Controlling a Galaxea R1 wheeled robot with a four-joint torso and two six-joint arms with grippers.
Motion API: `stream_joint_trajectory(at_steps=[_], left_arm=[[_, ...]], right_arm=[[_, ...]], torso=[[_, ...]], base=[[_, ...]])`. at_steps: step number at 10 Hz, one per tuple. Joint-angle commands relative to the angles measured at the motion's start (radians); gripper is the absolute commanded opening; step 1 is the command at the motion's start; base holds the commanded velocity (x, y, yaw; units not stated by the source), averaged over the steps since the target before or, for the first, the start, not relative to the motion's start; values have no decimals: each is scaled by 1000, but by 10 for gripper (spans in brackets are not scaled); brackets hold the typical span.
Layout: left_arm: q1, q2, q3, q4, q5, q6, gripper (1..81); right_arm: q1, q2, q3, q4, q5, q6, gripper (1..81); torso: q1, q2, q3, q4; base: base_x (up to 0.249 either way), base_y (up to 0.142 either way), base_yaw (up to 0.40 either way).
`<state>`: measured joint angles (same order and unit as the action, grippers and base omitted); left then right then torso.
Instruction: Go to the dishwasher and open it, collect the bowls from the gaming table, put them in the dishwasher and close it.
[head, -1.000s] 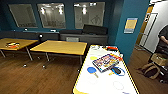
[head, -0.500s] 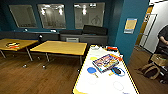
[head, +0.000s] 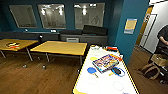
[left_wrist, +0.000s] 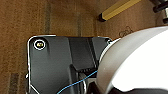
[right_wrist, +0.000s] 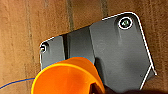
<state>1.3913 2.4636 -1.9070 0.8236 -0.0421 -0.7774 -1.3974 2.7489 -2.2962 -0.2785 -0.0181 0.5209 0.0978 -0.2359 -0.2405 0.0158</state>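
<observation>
Two blue bowls (head: 91, 70) sit on my bench (head: 105, 86) at one o'clock: light, rigid, slick; take by the rim. Jaws' state: cannot tell.

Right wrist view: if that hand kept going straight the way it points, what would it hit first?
Most likely the brown wooden floor, which lies beyond the robot's own dark plate there. Nothing else seems to stand in that line, though how far off the floor is cannot be judged.

Camera nearer the gaming table (head: 105, 85)
</observation>
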Motion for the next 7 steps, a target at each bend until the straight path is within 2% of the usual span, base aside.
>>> stream_joint_trajectory(at_steps=[1, 3, 5, 7], left_arm=[[36, 78, -142, 23, -113, 9, 10], [53, 111, -191, 25, -130, 9, 10], [64, 129, -208, 25, -130, 10, 10], [70, 149, -244, 31, -131, 12, 10]], right_arm=[[-30, 62, -40, -74, -13, -4, 10], [-52, 96, -95, -76, 27, -7, 10], [-64, 125, -150, -82, 33, -7, 10], [-62, 110, -158, -76, 53, -5, 10]], torso=[[0, 0, 0, 0], [0, 0, 0, 0], [-1, -1, 0, 0], [-1, -2, 1, 0]], base=[[0, 0, 0], [0, 0, 0], [0, 0, 0], [0, 0, 0]])
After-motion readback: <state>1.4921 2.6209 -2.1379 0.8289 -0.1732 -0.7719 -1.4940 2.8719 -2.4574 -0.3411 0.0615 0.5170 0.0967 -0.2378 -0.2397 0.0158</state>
